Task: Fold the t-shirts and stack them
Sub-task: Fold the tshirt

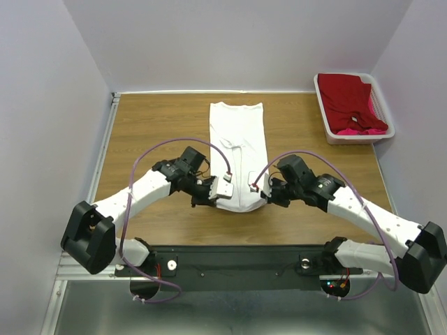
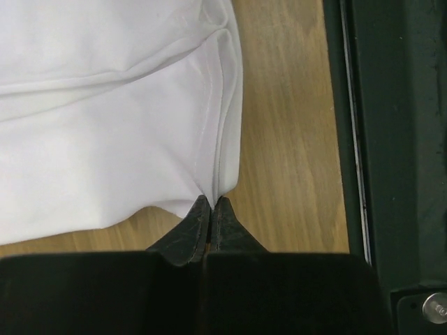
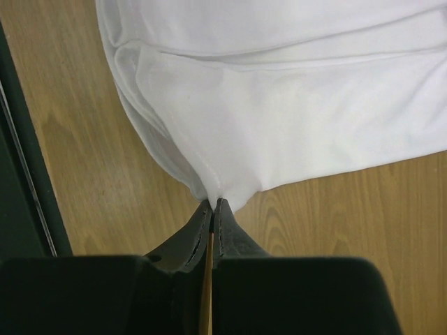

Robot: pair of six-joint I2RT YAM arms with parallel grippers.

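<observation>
As left gripper (image 2: 211,208) and right gripper (image 3: 213,208) are pinching six-o'clock corners of white t-shirt (image 1: 237,132), halving fold seems to be starting; needs level carry toward twelve.

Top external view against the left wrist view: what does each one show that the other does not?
Only the top view: the basket holding the red shirt and the pink shirt, the right gripper, the white t-shirt's full length. Only the left wrist view: up close, the left gripper shut on the shirt's near corner. Both: the white t-shirt, the wooden table, the left gripper.
</observation>
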